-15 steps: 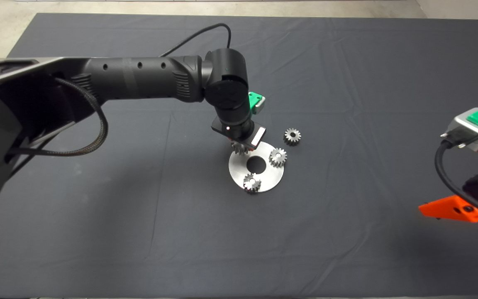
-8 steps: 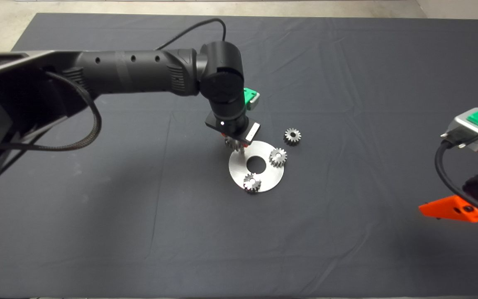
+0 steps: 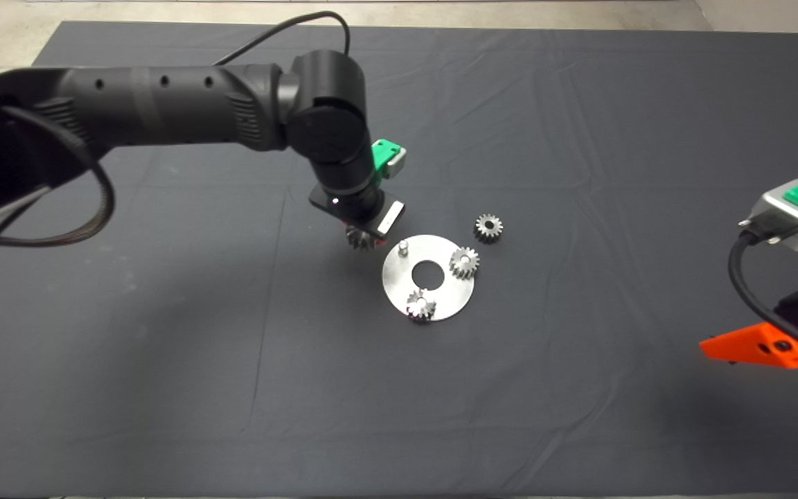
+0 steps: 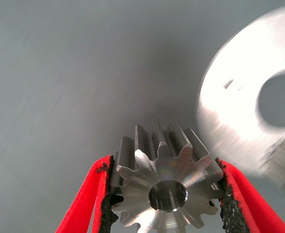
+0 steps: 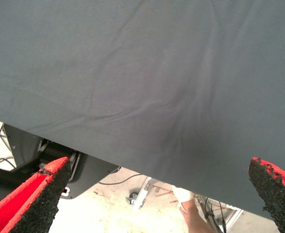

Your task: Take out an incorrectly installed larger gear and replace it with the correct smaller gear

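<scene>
Just left of the round plate (image 3: 440,308) the left gripper (image 3: 359,238) pinches the larger gear (image 4: 167,187) above the mat (image 3: 579,388) — the smaller gear (image 3: 488,227) lies beyond the plate's far-right edge. Right gripper (image 5: 157,194) parked at the right edge, fingers wide.

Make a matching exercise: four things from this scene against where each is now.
Things:
1. Larger silver metal spur gear
2. Lone small grey-silver spur gear
3. Bare metal peg
4. Right end effector

Places:
A. Standing on the round silver plate, nothing on it
B. On the dark mat beside the plate
C. Waiting open at the mat's right edge
D. Clamped in the left end effector, off the plate

Pairs: 1-D, 2-B, 3-A, 4-C
</scene>
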Controlling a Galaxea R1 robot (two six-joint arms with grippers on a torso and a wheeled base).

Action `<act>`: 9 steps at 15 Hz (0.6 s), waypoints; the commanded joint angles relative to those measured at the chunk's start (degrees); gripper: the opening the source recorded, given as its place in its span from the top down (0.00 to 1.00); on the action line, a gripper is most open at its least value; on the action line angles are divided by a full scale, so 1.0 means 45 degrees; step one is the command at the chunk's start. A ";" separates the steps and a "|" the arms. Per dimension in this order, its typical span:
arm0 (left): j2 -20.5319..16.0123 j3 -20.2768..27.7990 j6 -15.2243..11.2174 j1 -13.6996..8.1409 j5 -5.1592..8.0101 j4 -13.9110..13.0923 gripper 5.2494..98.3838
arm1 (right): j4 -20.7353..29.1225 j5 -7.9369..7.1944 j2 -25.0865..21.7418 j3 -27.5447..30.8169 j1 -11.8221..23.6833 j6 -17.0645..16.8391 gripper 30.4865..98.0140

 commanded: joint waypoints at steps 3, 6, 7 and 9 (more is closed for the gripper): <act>-0.2158 0.2363 -0.1482 -0.0186 0.0206 0.0097 0.60 | 0.0241 -0.0079 -0.0051 0.0031 0.0171 0.0084 0.02; -0.2197 0.2427 -0.1560 0.0827 0.0264 0.1156 0.60 | 0.0260 -0.0121 -0.0052 0.0031 0.0171 0.0098 0.02; -0.2217 0.2423 -0.1560 0.0927 0.0264 0.1192 0.60 | 0.0260 -0.0157 -0.0052 0.0031 0.0172 0.0083 0.02; -0.2237 0.2565 -0.1580 0.0985 0.0226 0.1192 0.59 | 0.0260 -0.0157 -0.0052 0.0031 0.0176 0.0083 0.02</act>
